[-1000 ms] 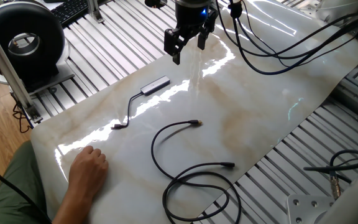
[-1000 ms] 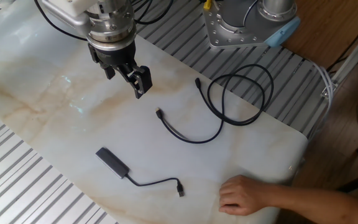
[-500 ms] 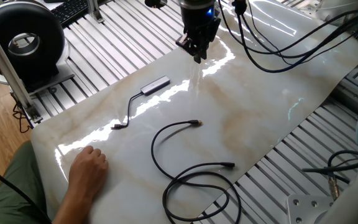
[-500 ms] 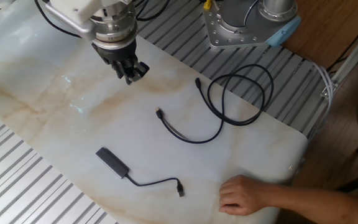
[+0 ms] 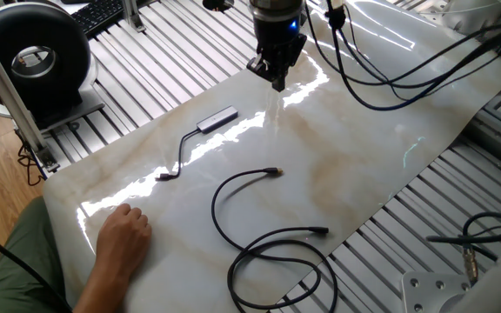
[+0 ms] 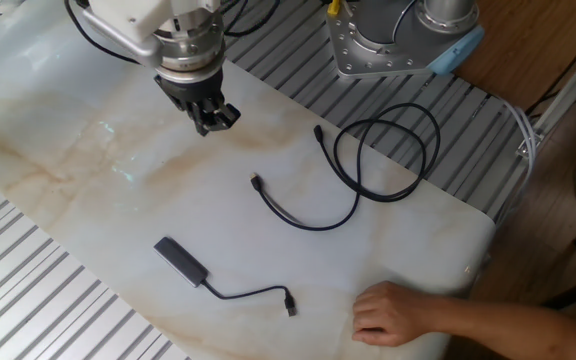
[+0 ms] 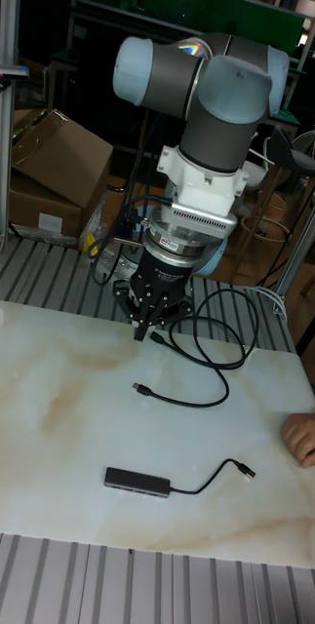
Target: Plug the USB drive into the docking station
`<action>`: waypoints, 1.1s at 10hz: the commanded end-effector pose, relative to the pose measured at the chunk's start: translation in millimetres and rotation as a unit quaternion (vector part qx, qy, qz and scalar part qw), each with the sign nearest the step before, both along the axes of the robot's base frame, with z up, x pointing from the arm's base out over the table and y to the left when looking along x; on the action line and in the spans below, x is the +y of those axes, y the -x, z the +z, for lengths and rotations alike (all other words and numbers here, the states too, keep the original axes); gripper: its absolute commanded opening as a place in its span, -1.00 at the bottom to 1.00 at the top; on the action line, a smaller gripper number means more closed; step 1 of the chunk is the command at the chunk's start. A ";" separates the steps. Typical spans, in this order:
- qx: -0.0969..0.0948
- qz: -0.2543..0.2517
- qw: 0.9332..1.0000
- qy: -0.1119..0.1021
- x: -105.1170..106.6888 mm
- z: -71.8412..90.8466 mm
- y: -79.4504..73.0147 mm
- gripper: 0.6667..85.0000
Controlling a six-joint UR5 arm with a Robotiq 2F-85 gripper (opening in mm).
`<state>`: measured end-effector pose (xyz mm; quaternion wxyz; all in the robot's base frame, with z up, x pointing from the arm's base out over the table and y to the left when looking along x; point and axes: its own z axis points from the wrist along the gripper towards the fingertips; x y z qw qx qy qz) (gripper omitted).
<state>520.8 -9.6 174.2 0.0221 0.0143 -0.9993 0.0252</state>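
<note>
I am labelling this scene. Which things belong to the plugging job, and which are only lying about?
For the job: USB drive, docking station, gripper with fingers together, holding nothing.

Only about: a person's hand, black round device, cardboard box.

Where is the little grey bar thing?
The docking station lies flat on the marble table, near its front edge in the other fixed view, left of the person's hand.

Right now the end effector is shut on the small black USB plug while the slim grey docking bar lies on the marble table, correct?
Not quite: the end effector is shut but empty, shown by the other fixed view. The small black USB plug lies on the table, as does the slim grey docking bar.
</note>
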 end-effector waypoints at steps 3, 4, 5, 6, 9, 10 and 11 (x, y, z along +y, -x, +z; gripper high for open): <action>-0.014 -0.021 0.998 -0.061 22.4 -10.5 3.8 -0.98; -0.014 -0.022 0.997 -0.068 24.3 -11.1 5.4 -0.98; -0.012 -0.022 0.997 -0.071 23.9 -11.5 5.1 -0.98; -0.008 -0.021 0.997 -0.074 22.2 -10.5 7.0 -0.98; -0.005 -0.025 0.997 -0.075 20.6 -9.7 7.3 -0.98; -0.007 -0.026 0.997 -0.078 22.1 -9.8 6.1 -0.98; -0.011 -0.026 0.997 -0.078 22.4 -10.7 4.1 -0.98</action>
